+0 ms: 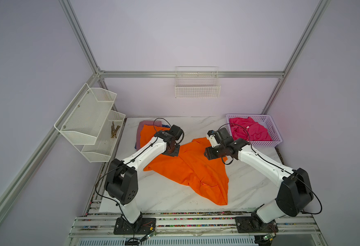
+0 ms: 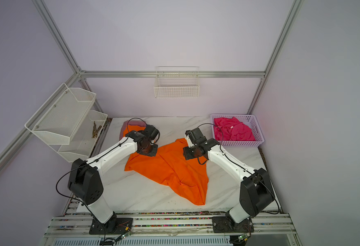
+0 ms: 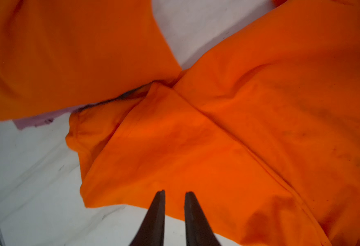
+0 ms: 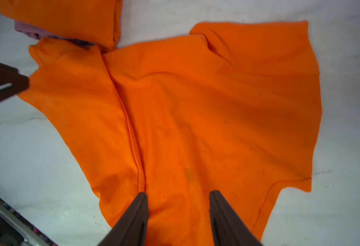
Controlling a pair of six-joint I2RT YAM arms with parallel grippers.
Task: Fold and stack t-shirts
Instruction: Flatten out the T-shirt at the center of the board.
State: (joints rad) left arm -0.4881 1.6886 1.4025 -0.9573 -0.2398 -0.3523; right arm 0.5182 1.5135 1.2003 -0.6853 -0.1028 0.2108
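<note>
A bright orange t-shirt (image 1: 192, 170) (image 2: 170, 170) lies spread and wrinkled on the middle of the marble table. At the back left sits a folded stack with another orange t-shirt (image 1: 148, 134) on top. Under it are a mauve-pink one (image 1: 146, 123) and a blue edge (image 1: 135, 147). A hot pink t-shirt (image 1: 249, 130) lies crumpled in the basket. My left gripper (image 3: 175, 192) hovers over the spread shirt's left sleeve edge, its jaws a little apart with nothing between them. My right gripper (image 4: 178, 192) hangs over the shirt's far right part, open and empty.
The lavender plastic basket (image 1: 276, 136) stands at the table's back right. A white mesh shelf (image 1: 89, 119) juts from the left wall. A wire basket (image 1: 197, 89) hangs on the back wall. Bare marble (image 1: 153, 196) shows in front of the shirt.
</note>
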